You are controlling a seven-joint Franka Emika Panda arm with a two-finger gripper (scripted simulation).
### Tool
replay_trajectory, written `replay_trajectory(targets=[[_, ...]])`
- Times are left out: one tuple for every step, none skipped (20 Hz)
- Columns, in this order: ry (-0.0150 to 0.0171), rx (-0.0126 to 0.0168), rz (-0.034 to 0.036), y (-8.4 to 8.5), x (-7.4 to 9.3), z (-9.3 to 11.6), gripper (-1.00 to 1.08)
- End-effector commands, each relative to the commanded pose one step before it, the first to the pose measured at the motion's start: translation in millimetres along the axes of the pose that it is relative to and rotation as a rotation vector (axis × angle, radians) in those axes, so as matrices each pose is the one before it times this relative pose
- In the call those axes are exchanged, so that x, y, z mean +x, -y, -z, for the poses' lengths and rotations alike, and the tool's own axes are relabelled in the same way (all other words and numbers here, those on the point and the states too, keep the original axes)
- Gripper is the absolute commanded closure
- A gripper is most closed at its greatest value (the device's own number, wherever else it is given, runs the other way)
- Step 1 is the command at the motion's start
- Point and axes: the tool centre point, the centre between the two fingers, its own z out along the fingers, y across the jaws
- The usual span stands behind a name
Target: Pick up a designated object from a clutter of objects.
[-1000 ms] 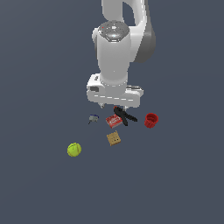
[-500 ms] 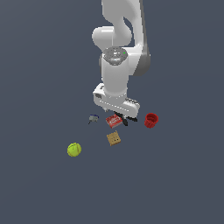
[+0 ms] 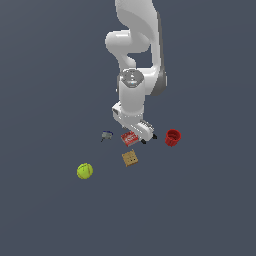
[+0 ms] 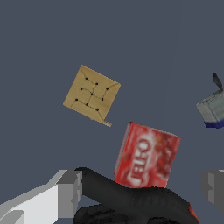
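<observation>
The designated object, a flat red box (image 3: 129, 138) (image 4: 148, 156) with white lettering, lies among the clutter of objects. My gripper (image 3: 138, 135) (image 4: 142, 188) hangs low right over it, open. In the wrist view the two grey fingertips (image 4: 70, 188) stand wide apart on either side of the red box's near end. A black clamp (image 4: 131, 202) lies between the fingers, against the box's near edge. In the exterior view the hand hides most of the clamp.
A tan box (image 3: 130, 158) (image 4: 91, 95) lies just beyond the red box. A small grey-blue piece (image 3: 106, 135) (image 4: 212, 109) sits to the exterior view's left, a red cup (image 3: 172, 137) to its right, and a yellow-green ball (image 3: 84, 171) further off.
The arm has come down, bringing the hand lower over the red box and black clamp. None of the objects has moved.
</observation>
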Motion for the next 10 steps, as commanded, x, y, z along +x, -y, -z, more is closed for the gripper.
replay_trajectory(targets=[[-0.00718, 0.00146, -0.07023, -5.75, -5.2, -12.82, -0.92], [-0.00266, 0.00021, -0.02455, -2.37, -1.73, -4.39, -0.92], [-0.00262, 0.00016, -0.02307, -2.35, -1.58, -4.05, -0.92], [-0.00256, 0.00012, -0.02159, -2.29, -1.43, -3.72, -0.92], [-0.00248, 0.0001, -0.02011, -2.22, -1.29, -3.41, -0.92], [-0.00238, 0.00008, -0.01862, -2.13, -1.15, -3.1, -0.92], [-0.00226, 0.00006, -0.01711, -2.02, -1.03, -2.81, -0.92], [-0.00213, 0.00005, -0.01564, -1.9, -0.9, -2.53, -0.92], [-0.00198, 0.00004, -0.01415, -1.76, -0.79, -2.26, -0.92], [-0.00181, 0.00004, -0.01264, -1.6, -0.69, -2.0, -0.92]])
